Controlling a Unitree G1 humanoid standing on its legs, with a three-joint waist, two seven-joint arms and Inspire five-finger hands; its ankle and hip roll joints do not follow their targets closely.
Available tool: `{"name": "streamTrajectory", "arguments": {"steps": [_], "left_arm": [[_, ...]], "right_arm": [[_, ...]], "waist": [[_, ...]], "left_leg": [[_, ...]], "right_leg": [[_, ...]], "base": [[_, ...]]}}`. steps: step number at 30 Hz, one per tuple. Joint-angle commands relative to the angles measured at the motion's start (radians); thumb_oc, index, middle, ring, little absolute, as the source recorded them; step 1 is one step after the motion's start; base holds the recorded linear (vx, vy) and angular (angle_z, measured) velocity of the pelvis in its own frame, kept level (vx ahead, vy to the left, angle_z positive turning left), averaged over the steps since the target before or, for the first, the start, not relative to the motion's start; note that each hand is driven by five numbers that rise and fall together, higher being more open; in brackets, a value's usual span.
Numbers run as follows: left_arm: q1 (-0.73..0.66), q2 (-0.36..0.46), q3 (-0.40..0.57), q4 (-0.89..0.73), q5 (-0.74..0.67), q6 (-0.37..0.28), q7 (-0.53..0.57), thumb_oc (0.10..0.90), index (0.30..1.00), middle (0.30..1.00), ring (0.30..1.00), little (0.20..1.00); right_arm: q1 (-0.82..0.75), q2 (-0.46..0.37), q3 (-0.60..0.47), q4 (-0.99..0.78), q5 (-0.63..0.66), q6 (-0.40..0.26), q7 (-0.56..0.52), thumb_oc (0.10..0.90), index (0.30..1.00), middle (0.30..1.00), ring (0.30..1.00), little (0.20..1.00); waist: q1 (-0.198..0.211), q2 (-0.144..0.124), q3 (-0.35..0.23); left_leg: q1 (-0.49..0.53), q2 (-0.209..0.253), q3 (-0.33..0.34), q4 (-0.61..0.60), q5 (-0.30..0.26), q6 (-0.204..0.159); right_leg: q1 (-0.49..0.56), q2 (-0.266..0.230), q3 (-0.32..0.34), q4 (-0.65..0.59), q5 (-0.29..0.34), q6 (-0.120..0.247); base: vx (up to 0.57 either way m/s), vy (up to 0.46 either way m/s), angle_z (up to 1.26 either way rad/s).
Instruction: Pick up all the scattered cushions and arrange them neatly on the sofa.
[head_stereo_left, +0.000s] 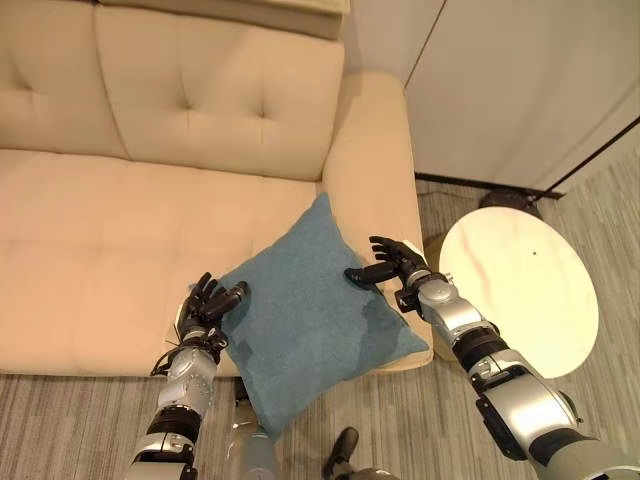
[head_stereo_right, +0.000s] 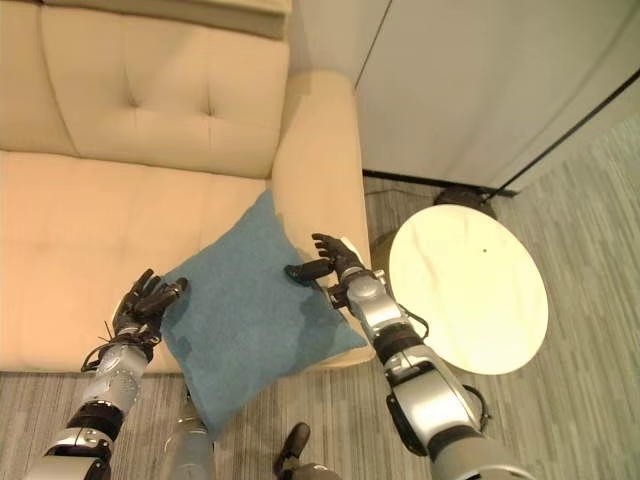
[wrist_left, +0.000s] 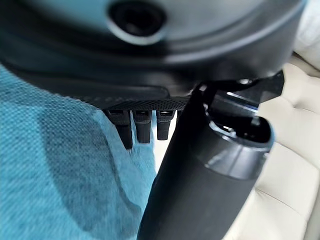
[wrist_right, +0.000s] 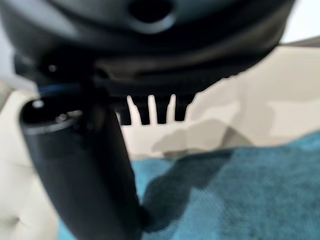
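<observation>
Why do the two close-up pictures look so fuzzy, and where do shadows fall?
In the left wrist view the left hand sits so near the lens that its bulk is out of focus, throwing a dark shadow on the blue cushion. The right wrist view blurs the right hand likewise, with a shadow on the cushion. In the left eye view everything is crisp; the round table glares brightly.

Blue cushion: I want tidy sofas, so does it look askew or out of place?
Yes. The blue cushion lies turned corner-up like a diamond by the sofa's armrest, its lower corner overhanging the seat edge. Left hand and right hand flank it.
</observation>
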Motion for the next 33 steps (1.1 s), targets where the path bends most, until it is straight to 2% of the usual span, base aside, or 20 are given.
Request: {"name": "streamTrajectory", "arguments": {"steps": [1, 5, 11, 16, 18, 20, 22, 29, 33], "left_arm": [[-0.072, -0.008, -0.049, 0.108, -0.036, 0.003, 0.006, 0.8, 0.9, 0.9, 0.9, 0.9], [-0.12, -0.005, -0.043, 0.202, -0.05, 0.018, 0.0, 0.8, 0.9, 0.9, 0.9, 0.9], [-0.18, 0.004, -0.065, 0.27, 0.004, 0.012, 0.031, 0.8, 0.9, 0.9, 0.9, 0.9], [-0.169, -0.016, -0.074, 0.2, 0.019, -0.011, 0.078, 0.8, 0.9, 0.9, 0.9, 0.9], [-0.127, 0.0, -0.078, 0.098, 0.081, -0.026, 0.138, 0.8, 0.9, 0.9, 0.9, 0.9], [-0.105, -0.004, -0.076, 0.054, 0.106, -0.03, 0.164, 0.8, 0.9, 0.9, 0.9, 0.9], [-0.06, 0.0, -0.044, -0.033, 0.143, -0.029, 0.227, 0.8, 0.9, 0.9, 0.9, 0.9], [-0.018, -0.013, 0.014, -0.103, 0.136, -0.01, 0.315, 0.8, 0.9, 0.9, 0.9, 0.9], [-0.026, -0.024, 0.008, -0.029, 0.067, -0.003, 0.26, 0.8, 0.9, 0.9, 0.9, 0.9]], "right_arm": [[-0.16, -0.015, 0.043, -0.006, -0.029, -0.08, -0.026, 0.8, 0.9, 0.9, 0.9, 0.9], [-0.157, 0.016, 0.059, -0.016, -0.001, -0.084, -0.01, 0.8, 0.9, 0.9, 0.9, 0.9], [-0.086, 0.056, 0.031, -0.104, 0.169, -0.147, 0.015, 0.8, 0.9, 0.9, 0.9, 0.9], [-0.012, 0.026, 0.016, -0.193, 0.222, -0.163, -0.003, 0.8, 0.9, 0.9, 0.9, 0.9], [0.056, -0.011, -0.009, -0.213, 0.214, -0.156, -0.026, 0.8, 0.9, 0.9, 0.9, 0.9], [0.094, -0.014, -0.024, -0.225, 0.214, -0.156, -0.032, 0.8, 0.9, 0.9, 0.9, 0.9], [0.173, -0.037, -0.064, -0.248, 0.217, -0.151, -0.035, 0.8, 0.9, 0.9, 0.9, 0.9], [0.332, -0.044, -0.101, -0.311, 0.209, -0.134, -0.033, 0.8, 0.9, 0.9, 0.9, 0.9], [0.339, -0.018, -0.091, -0.293, 0.22, -0.13, -0.036, 0.8, 0.9, 0.9, 0.9, 0.9]], "waist": [[0.004, -0.014, 0.006], [-0.005, -0.029, 0.017], [-0.011, -0.052, 0.03], [-0.006, -0.063, 0.037], [-0.002, -0.061, 0.033], [0.003, -0.062, 0.032], [0.019, -0.064, 0.032], [0.05, -0.076, 0.022], [0.065, -0.095, 0.023]], "left_leg": [[-0.049, -0.013, -0.038, -0.006, -0.072, -0.02], [-0.058, -0.008, -0.04, -0.006, -0.072, -0.022], [-0.074, -0.004, -0.051, -0.008, -0.07, -0.026], [-0.066, -0.01, -0.059, -0.011, -0.077, -0.025], [-0.055, -0.022, -0.071, -0.013, -0.084, -0.016], [-0.05, -0.025, -0.075, -0.013, -0.086, -0.013], [-0.044, -0.033, -0.085, -0.014, -0.088, -0.009], [-0.044, -0.045, -0.113, -0.017, -0.092, -0.006], [-0.051, -0.047, -0.129, -0.014, -0.094, -0.008]], "right_leg": [[-0.003, -0.033, 0.013, 0.019, -0.102, 0.028], [-0.019, -0.031, 0.017, 0.018, -0.095, 0.031], [-0.036, -0.029, 0.01, 0.013, -0.085, 0.037], [-0.032, -0.032, 0.001, 0.011, -0.084, 0.043], [-0.023, -0.034, 0.005, 0.015, -0.091, 0.04], [-0.017, -0.035, 0.0, 0.015, -0.092, 0.04], [-0.005, -0.038, -0.014, 0.015, -0.095, 0.04], [0.017, -0.035, -0.056, 0.01, -0.101, 0.041], [0.02, -0.028, -0.069, 0.011, -0.106, 0.039]], "base": [[0.0, 0.0, 0.0], [0.0, 0.0, 0.0], [0.0, 0.0, 0.0], [0.01, -0.007, 0.01], [0.03, -0.008, 0.11], [0.01, -0.014, 0.27], [0.01, -0.029, 0.24], [0.01, -0.03, 0.17], [0.01, -0.019, 0.18]]}}
